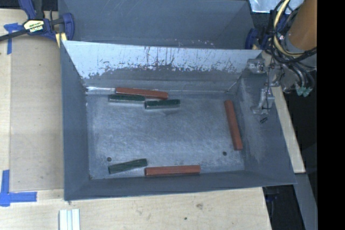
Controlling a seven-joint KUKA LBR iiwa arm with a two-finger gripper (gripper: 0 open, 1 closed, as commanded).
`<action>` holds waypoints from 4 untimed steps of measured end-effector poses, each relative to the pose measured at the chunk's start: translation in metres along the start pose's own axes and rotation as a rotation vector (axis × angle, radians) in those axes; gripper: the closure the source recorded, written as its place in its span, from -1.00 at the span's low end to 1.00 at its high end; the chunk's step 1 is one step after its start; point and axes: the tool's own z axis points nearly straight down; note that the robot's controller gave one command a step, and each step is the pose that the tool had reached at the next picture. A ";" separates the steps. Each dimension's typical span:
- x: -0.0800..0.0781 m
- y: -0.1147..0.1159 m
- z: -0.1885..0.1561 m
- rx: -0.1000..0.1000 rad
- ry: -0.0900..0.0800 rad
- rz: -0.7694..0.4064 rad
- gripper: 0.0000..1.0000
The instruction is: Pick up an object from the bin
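Note:
My gripper hangs over the bin's right sloping wall, above the floor, with nothing seen in it. Nearest to it lies a red-brown stick, running lengthwise along the right side of the bin floor, a little to the gripper's left and below it. Another red-brown stick lies flat along the front edge of the floor.
A short dark green stick lies at the front left. By the back wall are a red-brown stick and two dark green sticks close together. The arm and its cables stand at the bin's right rim.

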 end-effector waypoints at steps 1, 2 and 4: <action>0.007 0.009 -0.059 -0.001 0.000 0.112 -1.00; 0.007 0.012 -0.073 0.000 0.003 0.134 -1.00; 0.031 0.021 -0.222 0.001 -0.007 -0.043 -1.00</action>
